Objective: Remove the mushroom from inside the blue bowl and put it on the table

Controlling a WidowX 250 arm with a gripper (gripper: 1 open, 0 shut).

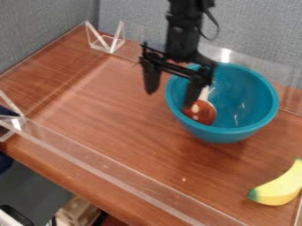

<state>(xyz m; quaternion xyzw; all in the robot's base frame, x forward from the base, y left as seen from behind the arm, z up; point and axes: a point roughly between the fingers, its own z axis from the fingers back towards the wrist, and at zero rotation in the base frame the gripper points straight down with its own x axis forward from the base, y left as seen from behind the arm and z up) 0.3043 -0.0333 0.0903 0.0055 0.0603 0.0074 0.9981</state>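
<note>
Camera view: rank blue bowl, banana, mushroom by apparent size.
1. blue bowl, clearly largest.
2. banana, nearer the camera and partly cut off at the edge.
3. mushroom, smallest, partly hidden by the tool.

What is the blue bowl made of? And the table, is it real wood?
The blue bowl looks like smooth, glossy plastic: even teal colour with shiny highlights. The table looks like polished reddish-brown wood, with grain lines and a sheen; whether it is solid wood or a veneer cannot be told.
</note>
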